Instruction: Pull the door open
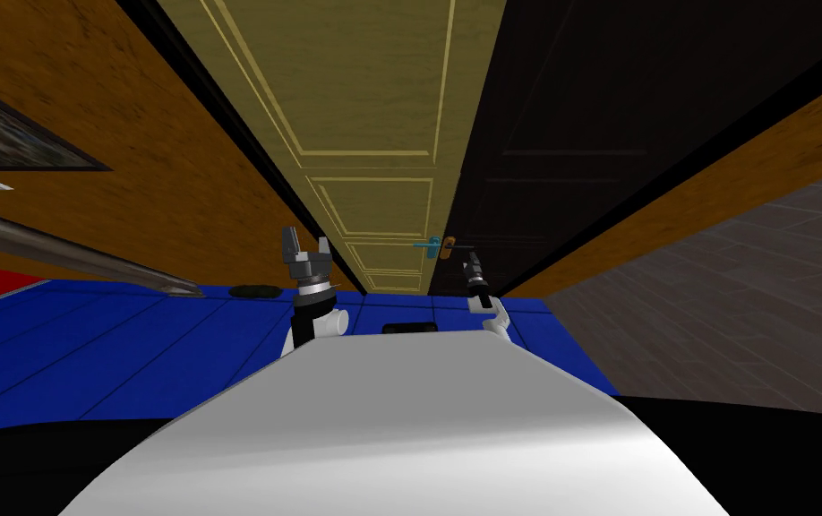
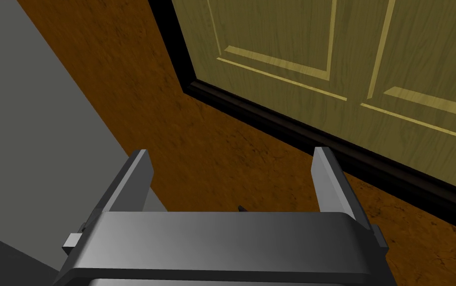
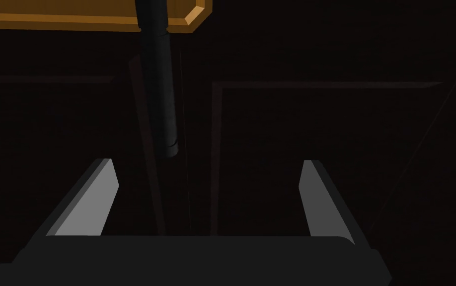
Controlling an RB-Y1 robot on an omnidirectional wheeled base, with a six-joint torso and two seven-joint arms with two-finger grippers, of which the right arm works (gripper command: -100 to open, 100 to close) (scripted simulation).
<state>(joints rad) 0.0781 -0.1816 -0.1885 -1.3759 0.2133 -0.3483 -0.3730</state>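
While your right gripper (image 3: 209, 166) holds its fingers apart, the dark lever (image 3: 160, 99) lies just ahead, seemingly untouched, at the orange plate (image 3: 93, 15) of the dim door (image 3: 331, 139). Your left gripper (image 2: 232, 153), also spread, faces the brown wall (image 2: 122, 74).

Our left gripper (image 1: 307, 244) points upward, spread wide; our right gripper (image 1: 471, 262) reaches forward, likewise spread.
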